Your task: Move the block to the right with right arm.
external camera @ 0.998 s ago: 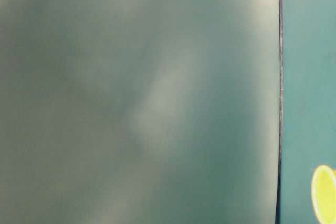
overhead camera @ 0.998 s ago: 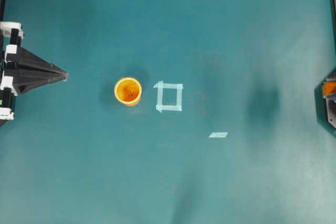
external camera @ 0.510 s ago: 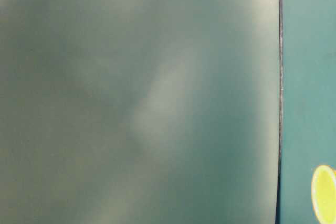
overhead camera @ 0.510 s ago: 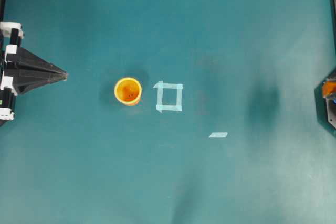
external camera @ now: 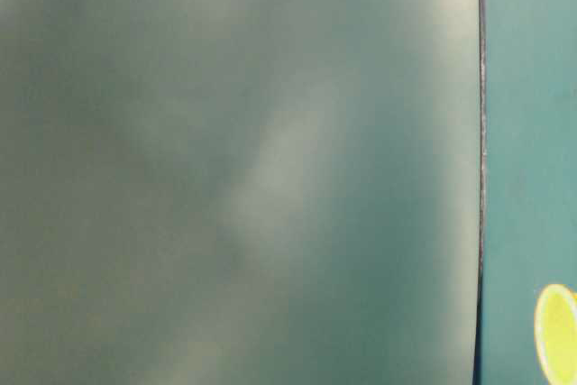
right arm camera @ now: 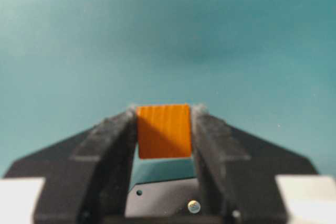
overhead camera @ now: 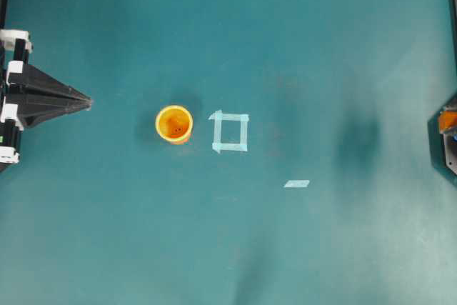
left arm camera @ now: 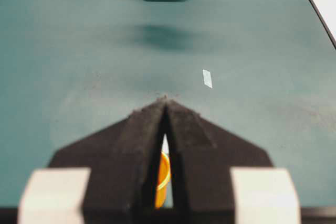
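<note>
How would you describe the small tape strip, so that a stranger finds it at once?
Start at the orange cup mid-table; beside it lies a tape square. Further toward the right arm's side, lower in the overhead view, lies the tape strip: one short pale piece, not a hollow outline.

No readable text, labels, brands or numbers anywhere. Only markings are plain tape on the table (overhead camera: 300,48): a pale tape square (overhead camera: 230,132) beside the cup (overhead camera: 174,124), and a short tape strip (overhead camera: 296,183) further off (both blank, no writing). Block (right arm camera: 163,130) faces are plain, nothing printed. White pads on the grippers carry no lettering that can be made out
</note>
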